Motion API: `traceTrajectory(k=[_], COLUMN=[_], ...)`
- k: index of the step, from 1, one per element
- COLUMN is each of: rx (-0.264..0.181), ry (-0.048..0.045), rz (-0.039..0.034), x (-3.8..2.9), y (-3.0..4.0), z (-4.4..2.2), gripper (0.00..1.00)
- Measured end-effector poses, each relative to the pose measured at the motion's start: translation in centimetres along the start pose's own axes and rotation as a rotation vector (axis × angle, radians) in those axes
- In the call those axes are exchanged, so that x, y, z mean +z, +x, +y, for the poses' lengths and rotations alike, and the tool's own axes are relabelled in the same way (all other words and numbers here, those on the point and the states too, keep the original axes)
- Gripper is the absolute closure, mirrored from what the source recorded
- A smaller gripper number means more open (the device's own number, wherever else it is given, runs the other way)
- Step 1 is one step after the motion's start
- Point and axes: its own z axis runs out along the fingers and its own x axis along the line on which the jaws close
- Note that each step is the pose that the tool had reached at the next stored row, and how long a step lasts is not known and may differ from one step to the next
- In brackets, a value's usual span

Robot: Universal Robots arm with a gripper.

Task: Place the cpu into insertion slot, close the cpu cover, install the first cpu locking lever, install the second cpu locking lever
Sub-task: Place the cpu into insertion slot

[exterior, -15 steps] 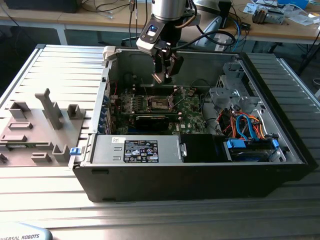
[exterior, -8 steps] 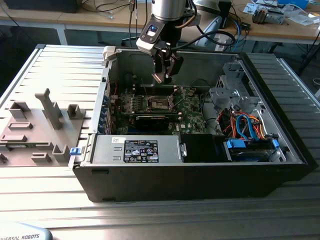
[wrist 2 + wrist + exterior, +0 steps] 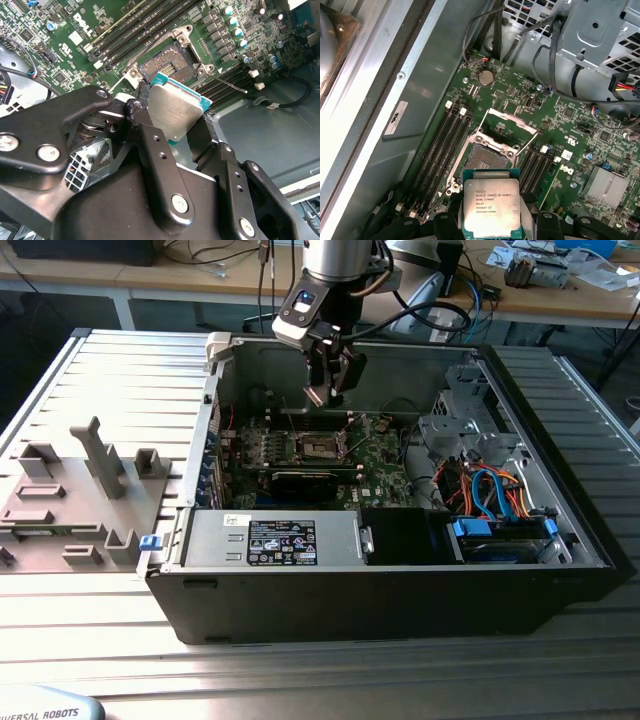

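Observation:
My gripper [image 3: 330, 388] hangs inside the open computer case, shut on the cpu [image 3: 177, 112], a flat square chip with a silver-grey top and a teal edge. In both wrist views the black fingers [image 3: 145, 125] clamp it on two opposite sides. The cpu [image 3: 491, 205] is held above the board, a short way off the insertion slot [image 3: 487, 157], whose dark contact field is bare. The cpu cover [image 3: 495, 142] stands tilted up and open at the slot's far side. A thin locking lever [image 3: 227, 83] sticks out free beside the insertion slot [image 3: 167, 65].
Long black memory slots [image 3: 442, 140] flank the socket on both sides. A black card [image 3: 305, 480], power supply [image 3: 280, 540], drive cage [image 3: 470, 405] with coloured cables [image 3: 490, 490] and the case walls crowd the space. A grey fixture tray [image 3: 80, 490] lies at the exterior view's left.

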Motion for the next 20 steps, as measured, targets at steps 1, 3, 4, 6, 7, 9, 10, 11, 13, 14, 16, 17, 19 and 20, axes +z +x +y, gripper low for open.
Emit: traceTrajectory(k=[1, 3, 4, 6, 7, 9, 10, 11, 13, 14, 16, 17, 19, 20], rx=[0.001, 0.002, 0.003, 0.004, 0.005, 0.007, 0.009, 0.010, 0.011, 0.012, 0.014, 0.015, 0.018, 0.019], ry=[-0.0001, 0.0000, 0.0000, 0.0000, 0.0000, 0.0000, 0.0000, 0.0000, 0.0001, 0.0001, 0.0001, 0.0001, 0.0001, 0.0002], rz=[0.0000, 0.0000, 0.0000, -0.0001, -0.0001, -0.0001, -0.0001, -0.0002, -0.0001, -0.0002, -0.0002, -0.0002, -0.0002, -0.0002], x=[0.01, 0.01, 0.01, 0.02, 0.02, 0.03, 0.04, 0.04, 0.05, 0.05, 0.06, 0.06, 0.08, 0.08], y=[0.00, 0.00, 0.00, 0.00, 0.00, 0.00, 0.00, 0.00, 0.00, 0.00, 0.00, 0.00, 0.00, 0.00], z=[0.00, 0.00, 0.00, 0.00, 0.00, 0.00, 0.00, 0.00, 0.00, 0.00, 0.00, 0.00, 0.00, 0.00], gripper=[0.46, 0.46, 0.46, 0.46, 0.46, 0.46, 0.46, 0.46, 0.46, 0.46, 0.46, 0.46, 0.46, 0.46])
